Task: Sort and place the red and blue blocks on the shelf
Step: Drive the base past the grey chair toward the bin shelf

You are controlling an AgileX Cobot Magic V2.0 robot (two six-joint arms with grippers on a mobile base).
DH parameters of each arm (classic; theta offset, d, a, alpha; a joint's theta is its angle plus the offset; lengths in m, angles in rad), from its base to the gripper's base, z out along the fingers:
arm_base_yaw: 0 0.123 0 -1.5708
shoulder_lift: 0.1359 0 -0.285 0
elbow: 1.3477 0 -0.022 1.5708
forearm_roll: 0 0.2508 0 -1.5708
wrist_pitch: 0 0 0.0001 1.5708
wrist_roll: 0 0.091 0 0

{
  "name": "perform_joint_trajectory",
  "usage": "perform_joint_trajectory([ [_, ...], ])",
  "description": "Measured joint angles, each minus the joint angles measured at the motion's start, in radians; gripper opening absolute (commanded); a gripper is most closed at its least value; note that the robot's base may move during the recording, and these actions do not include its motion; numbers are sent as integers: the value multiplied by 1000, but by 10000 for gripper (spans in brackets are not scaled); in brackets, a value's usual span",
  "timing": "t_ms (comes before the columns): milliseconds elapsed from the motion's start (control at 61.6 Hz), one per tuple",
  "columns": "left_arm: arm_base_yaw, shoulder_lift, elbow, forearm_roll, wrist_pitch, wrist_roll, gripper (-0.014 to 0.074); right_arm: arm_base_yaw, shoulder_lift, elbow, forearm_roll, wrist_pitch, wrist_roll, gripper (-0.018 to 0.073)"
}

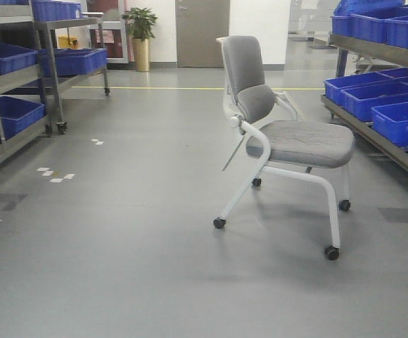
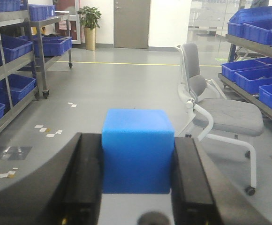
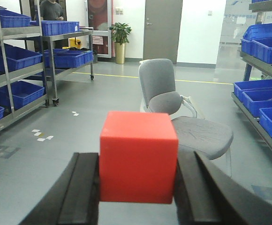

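Squarely, blue block [image 2: 137,157] fills left claw [image 2: 137,140], red block [image 3: 138,157] right claw [image 3: 137,161]

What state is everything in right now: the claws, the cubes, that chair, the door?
Small mid-blue matte cube: clamped in the shut left gripper.
Small bright red matte cube: clamped in the shut right gripper.
Grey padded white-framed wheeled chair: upright, unoccupied.
Grey-brown door at the back: closed.
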Motion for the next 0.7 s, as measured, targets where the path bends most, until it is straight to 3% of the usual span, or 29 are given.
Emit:
perform_joint_trajectory([
  [698,0,0,0,0,2,0,122,0,0,0,0,0,0,257],
])
